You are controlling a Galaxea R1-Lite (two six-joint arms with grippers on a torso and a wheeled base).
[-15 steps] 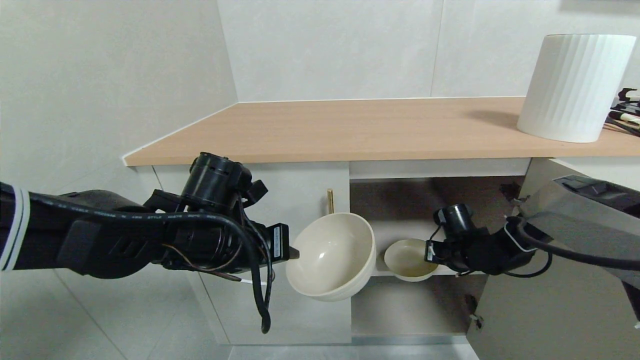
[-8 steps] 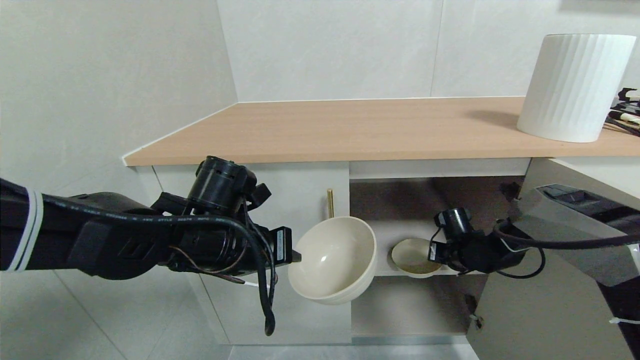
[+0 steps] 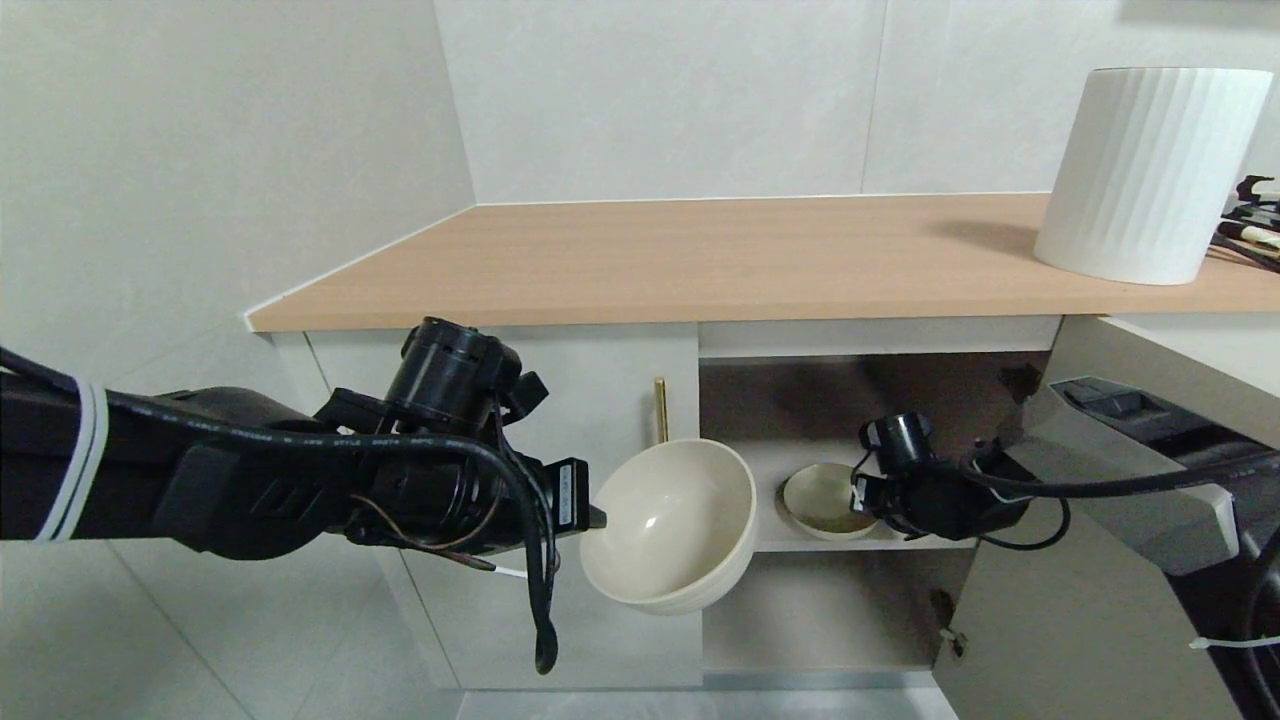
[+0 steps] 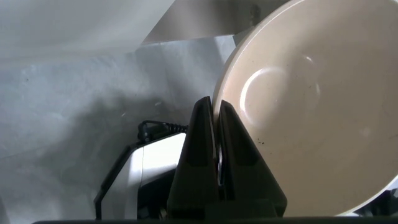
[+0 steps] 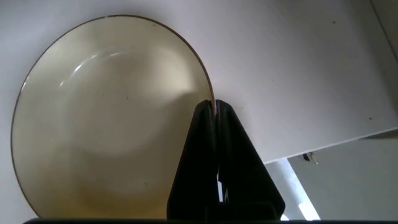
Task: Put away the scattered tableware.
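The small shallow dish [image 3: 822, 498] lies on, or just above, the cabinet shelf [image 3: 770, 468] (contact with the board cannot be made out). Its rim toward the shelf's right is pinched in the right gripper [image 3: 862, 497], whose jaws are closed thin on that edge. The large cream bowl [image 3: 672, 520] hangs tilted outside the shelf, in front of it and toward the robot's left, its rim clamped tight in the left gripper [image 3: 592, 515]. So the right gripper likely only needs to let go and back out before the bowl goes in.

shelf [image 3: 772, 528] bare left of dish [image 3: 820, 497], bowl [image 3: 668, 525] partly fronting opening
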